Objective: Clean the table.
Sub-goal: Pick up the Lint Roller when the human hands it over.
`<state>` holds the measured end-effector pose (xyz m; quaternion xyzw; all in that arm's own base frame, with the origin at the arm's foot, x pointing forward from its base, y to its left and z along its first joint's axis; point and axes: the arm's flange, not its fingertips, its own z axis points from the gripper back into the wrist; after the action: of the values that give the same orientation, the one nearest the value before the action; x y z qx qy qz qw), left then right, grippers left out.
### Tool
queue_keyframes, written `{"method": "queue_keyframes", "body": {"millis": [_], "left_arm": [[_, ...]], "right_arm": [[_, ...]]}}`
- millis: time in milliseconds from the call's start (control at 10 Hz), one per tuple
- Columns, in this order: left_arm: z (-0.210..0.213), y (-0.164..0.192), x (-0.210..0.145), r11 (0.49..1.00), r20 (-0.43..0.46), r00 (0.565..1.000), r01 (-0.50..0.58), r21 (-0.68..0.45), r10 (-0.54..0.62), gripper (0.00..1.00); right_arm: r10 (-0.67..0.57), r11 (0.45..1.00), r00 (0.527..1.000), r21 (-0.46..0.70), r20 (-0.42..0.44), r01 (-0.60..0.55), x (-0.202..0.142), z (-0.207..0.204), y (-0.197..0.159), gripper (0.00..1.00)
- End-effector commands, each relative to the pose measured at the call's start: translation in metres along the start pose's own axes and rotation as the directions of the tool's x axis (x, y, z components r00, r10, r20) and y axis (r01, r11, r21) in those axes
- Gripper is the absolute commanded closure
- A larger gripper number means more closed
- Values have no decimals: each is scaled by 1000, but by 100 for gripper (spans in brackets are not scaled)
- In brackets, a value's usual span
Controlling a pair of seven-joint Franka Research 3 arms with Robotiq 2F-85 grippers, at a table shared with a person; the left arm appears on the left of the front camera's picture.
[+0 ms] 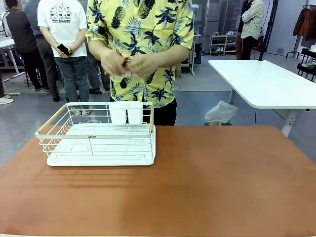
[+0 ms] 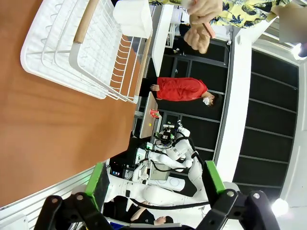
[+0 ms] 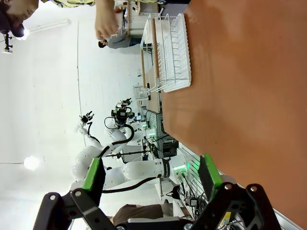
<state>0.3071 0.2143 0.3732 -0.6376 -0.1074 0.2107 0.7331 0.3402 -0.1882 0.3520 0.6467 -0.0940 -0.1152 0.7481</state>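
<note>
Left gripper (image 2: 156, 181) and right gripper (image 3: 151, 175) both gape wide, holding nothing. Rack (image 1: 98, 160) at ten o'clock on the table (image 1: 222, 177); person's hands (image 1: 126, 64) together at twelve.

A grey floor (image 1: 19, 118) runs back to a white-topped table (image 1: 266, 81) on metal legs at the right. A pale plastic bag (image 1: 221, 113) lies on the floor beside it. Farther back stands a low shelf (image 1: 222, 44), perhaps holding shoes. Coats (image 1: 306, 22) hang at the far right, and bystanders (image 1: 61, 29) stand at the left.
</note>
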Motion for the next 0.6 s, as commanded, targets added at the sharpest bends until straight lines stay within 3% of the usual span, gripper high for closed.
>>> {"method": "queue_keyframes", "body": {"millis": [0, 500], "left_arm": [[3, 0, 0, 1000, 8, 1000, 1, -2, -1, 0], [3, 0, 0, 1000, 8, 1000, 1, -2, -1, 0]], "right_arm": [[2, 1000, 1000, 1, 1, -2, -1, 0, 2, 0], [2, 1000, 1000, 1, 1, -2, -1, 0, 2, 0]]}}
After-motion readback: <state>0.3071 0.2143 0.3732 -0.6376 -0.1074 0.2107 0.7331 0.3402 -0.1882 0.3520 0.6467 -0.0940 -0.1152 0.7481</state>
